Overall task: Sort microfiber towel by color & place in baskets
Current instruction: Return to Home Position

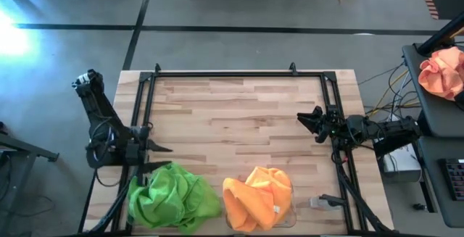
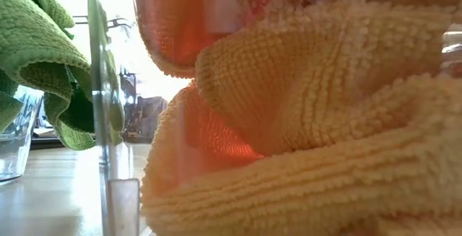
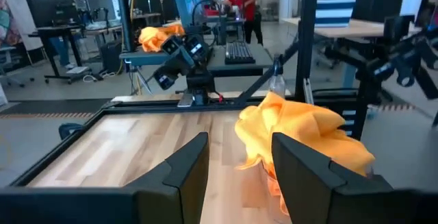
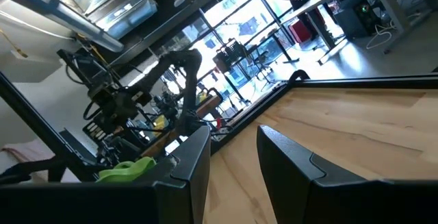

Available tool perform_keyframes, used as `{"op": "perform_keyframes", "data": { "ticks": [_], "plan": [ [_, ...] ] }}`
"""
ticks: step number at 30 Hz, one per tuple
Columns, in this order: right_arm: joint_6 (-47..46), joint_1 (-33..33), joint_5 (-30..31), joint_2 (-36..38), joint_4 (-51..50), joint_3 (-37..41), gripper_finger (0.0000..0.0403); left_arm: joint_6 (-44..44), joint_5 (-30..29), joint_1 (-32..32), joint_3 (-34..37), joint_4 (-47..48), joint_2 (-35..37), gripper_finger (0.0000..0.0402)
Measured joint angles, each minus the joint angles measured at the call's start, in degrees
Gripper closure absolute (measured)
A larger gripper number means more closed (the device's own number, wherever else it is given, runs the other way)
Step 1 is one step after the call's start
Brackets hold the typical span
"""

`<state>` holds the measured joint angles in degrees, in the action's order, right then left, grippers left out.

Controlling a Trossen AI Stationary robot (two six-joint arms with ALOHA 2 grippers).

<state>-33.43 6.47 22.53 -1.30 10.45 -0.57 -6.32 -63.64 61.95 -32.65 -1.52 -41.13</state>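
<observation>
Item one: lime green microfiber towels (image 1: 174, 197), heaped at the lower left of the high view and draped over the first clear basket (image 2: 13, 146).
Item two: orange microfiber towels (image 1: 254, 197), piled in the second clear basket (image 1: 291, 193) at lower centre.
Left gripper (image 1: 165, 157), just above the green heap: we see its fingers parted, holding nothing.
Right gripper (image 1: 308, 123), at the right edge of the wooden table (image 1: 239, 114): fingers likewise apart, empty.
Peach cloth bundle (image 1: 444, 72), upper right, off the table.

Black left gripper (image 3: 239, 139); black right gripper (image 4: 234, 132)
</observation>
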Motion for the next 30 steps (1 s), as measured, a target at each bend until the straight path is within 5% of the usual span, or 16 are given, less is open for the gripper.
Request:
{"op": "perform_keyframes", "data": {
  "ticks": [8, 14, 20, 26, 30],
  "plan": [
    [0.00, 0.00, 0.00, 0.00, -0.01, -0.01, 0.0289, -1.72, 0.14, -0.09, 5.32, 2.60, 8.05, 0.0257],
    [0.00, 0.01, 0.00, 0.00, 0.00, 0.00, 0.0289, -18.29, 2.47, -0.09, 10.94, 2.65, 14.15, 0.0257],
    [0.00, -0.01, 0.01, 0.00, 0.00, 0.01, 0.0289, -16.73, 22.34, -0.28, 15.84, 0.77, 18.39, 0.0257],
    [0.00, 0.00, -0.01, 0.00, 0.00, 0.01, 0.0289, -5.06, 43.42, -2.14, 16.68, -5.62, 21.25, 0.0257],
    [0.00, 0.01, -0.01, 0.00, 0.01, 0.01, 0.0289, -0.93, 51.67, -5.05, 16.68, -8.51, 21.71, 0.0257]
  ]
}}
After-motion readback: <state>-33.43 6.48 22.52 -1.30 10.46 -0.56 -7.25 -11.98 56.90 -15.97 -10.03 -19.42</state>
